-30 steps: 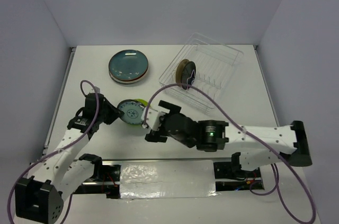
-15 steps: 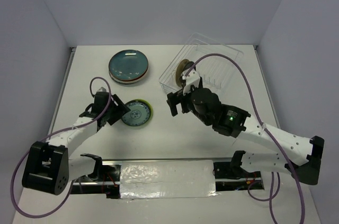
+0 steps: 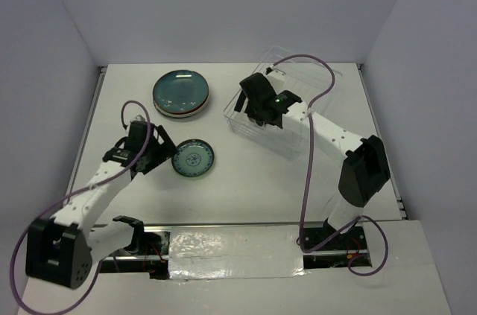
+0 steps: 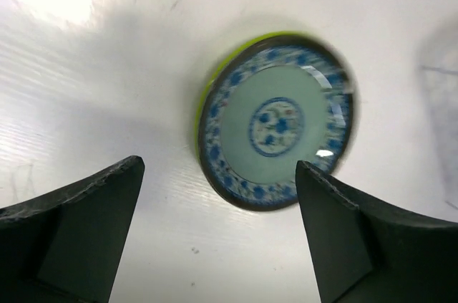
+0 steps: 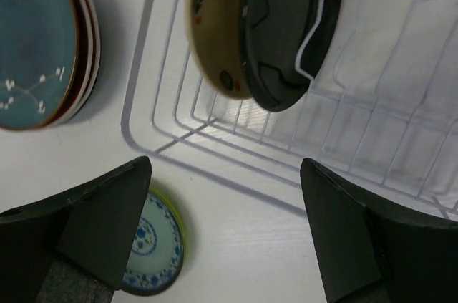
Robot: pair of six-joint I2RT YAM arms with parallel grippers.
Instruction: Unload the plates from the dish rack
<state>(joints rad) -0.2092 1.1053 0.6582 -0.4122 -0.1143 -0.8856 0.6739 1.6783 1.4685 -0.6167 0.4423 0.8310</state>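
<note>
Confirming the left-side drop: a second ago the left gripper was clamped on the blue-patterned plate with the lime rim, held up off the surface. Now its jaws are wide and the plate lies flat on the bench, face up, just ahead of the fingertips and not touching them. It sits alone, near but clear of the plate stack with the teal-blue one on top.

The right arm has swung from mid-bench back to the dish rack. The right gripper hangs over the rack's near-left corner with its jaws wide and nothing between them.

Two plates are left in the rack. The tan plate and the dark plate both stand on edge between the wires, leaning against each other.

My read is one more plate unloaded and two to go. The next pick is probably the tan one, since it is outermost. The risk is that the pair is in contact, so pulling one may drag or tip the other. The loose plate may still need stacking.
</note>
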